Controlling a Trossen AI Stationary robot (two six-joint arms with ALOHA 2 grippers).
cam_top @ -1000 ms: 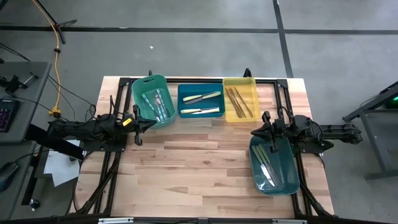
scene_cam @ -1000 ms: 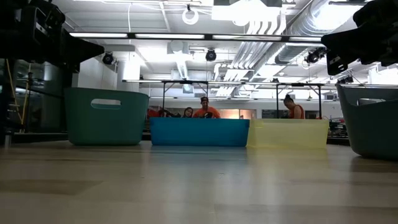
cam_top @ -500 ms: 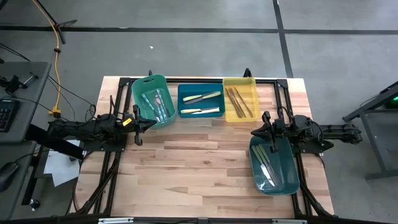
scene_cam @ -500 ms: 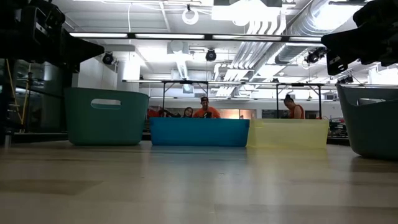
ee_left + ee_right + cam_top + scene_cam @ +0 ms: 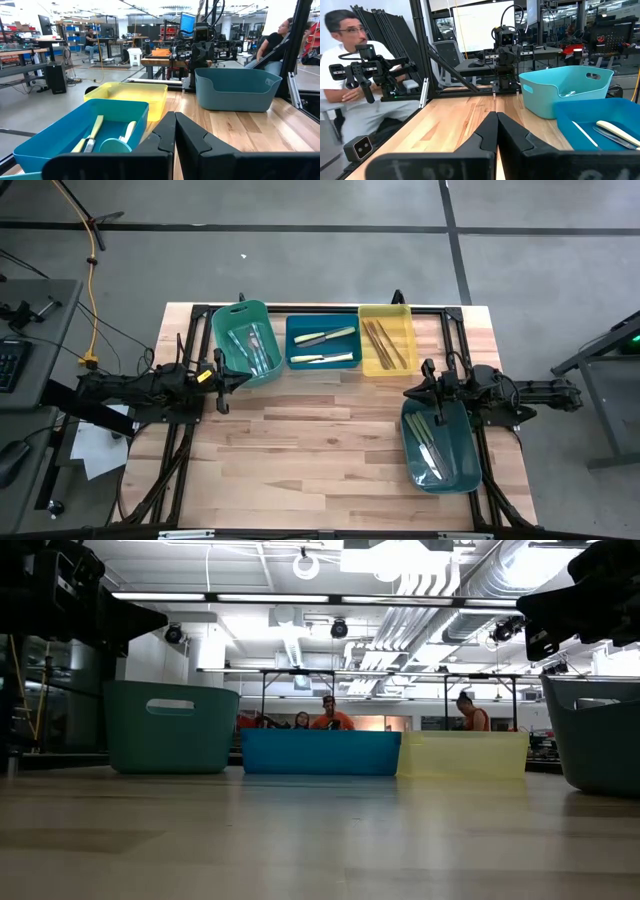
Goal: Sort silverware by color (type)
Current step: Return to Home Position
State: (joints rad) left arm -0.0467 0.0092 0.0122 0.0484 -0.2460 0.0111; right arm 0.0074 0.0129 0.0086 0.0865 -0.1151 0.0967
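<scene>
The silverware lies in four bins. Clear-handled pieces (image 5: 256,348) are in the green bin (image 5: 222,330), pale yellow knives (image 5: 325,338) in the blue bin (image 5: 296,345), and brownish pieces (image 5: 385,343) in the yellow bin (image 5: 404,320). Green-handled pieces (image 5: 425,442) are in the dark teal bin (image 5: 465,465) at the right. My left gripper (image 5: 230,380) (image 5: 175,131) is shut and level at the table's left, beside the green bin. My right gripper (image 5: 407,392) (image 5: 497,131) is shut and level over the dark teal bin's far end. Both hold nothing.
The three far bins stand in a row along the table's far edge. Bare wood (image 5: 310,440) spreads between the arms and toward the near edge. A black frame (image 5: 190,330) runs round the table. A person (image 5: 350,60) sits beyond the table's near side.
</scene>
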